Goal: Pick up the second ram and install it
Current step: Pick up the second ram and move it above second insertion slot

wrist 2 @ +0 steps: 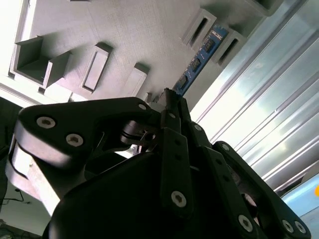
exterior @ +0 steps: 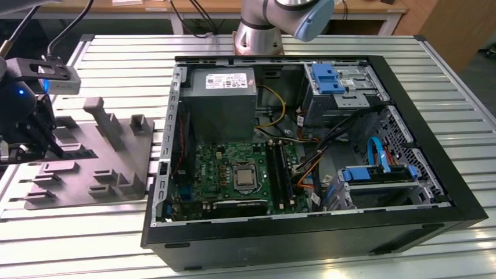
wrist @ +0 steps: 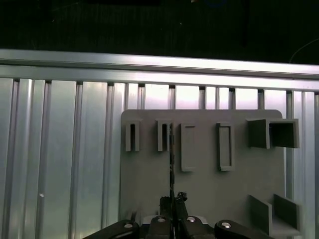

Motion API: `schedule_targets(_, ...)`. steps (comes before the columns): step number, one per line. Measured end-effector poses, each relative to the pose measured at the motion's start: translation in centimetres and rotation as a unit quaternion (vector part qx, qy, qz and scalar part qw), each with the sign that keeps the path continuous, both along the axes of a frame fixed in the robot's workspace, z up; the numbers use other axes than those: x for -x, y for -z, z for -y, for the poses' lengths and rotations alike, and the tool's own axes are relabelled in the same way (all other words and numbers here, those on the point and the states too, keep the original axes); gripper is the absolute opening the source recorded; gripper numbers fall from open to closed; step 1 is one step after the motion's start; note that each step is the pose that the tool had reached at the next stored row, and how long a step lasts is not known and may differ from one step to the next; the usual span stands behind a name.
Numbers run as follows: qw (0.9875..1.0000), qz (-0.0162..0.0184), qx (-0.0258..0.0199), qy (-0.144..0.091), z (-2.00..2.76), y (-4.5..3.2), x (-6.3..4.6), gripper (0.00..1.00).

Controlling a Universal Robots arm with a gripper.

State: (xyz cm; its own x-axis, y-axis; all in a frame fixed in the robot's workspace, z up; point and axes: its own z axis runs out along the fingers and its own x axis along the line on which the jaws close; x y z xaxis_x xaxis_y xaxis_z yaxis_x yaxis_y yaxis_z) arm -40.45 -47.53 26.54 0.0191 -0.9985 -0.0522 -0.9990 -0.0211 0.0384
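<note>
Memory stick is lifted clear of the grey plastic tray's posts; the gripper (wrist: 173, 199) pinches its edge; a knock could twist it loose.

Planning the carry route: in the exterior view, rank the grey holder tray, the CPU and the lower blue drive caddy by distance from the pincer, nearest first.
1. Grey holder tray, under the pincer, exterior view's left.
2. CPU, mid-case on the green board.
3. Lower blue drive caddy, toward the exterior view's right.
</note>
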Motion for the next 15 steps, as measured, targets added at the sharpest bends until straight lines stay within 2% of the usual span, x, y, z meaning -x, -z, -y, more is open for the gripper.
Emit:
schedule_targets(7,1.0,0.0,-0.0001,0.0,0.0,-1.08,0.0,0.14)
schedule_targets(15,1.0,0.0,-0.0002,0.0,0.0,-3.27,0.0,0.14)
